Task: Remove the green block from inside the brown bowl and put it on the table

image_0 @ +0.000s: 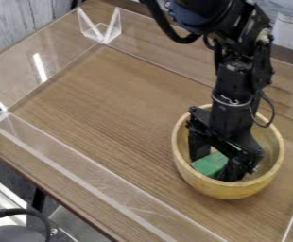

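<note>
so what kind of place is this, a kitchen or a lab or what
Most likely a robotics lab workspace, not a kitchen. A black robot arm works over a wood-grain table fenced by low clear acrylic walls, with only a brown bowl and a green block as props.

Black throughout, from the bulky rounded housing at the top edge of the view down to the pincer (222, 159). Built of stacked boxy segments joined by chunky blocks, the finish matte with faint grey sheen on the upper shell. Thick dark cable looping off the upper links on the left, another slack loop on the right beside the wrist. Ends in a wide squarish black block with two flat, straight black fingers (199, 150) set well apart. Screws and markings too small to make out.
</note>
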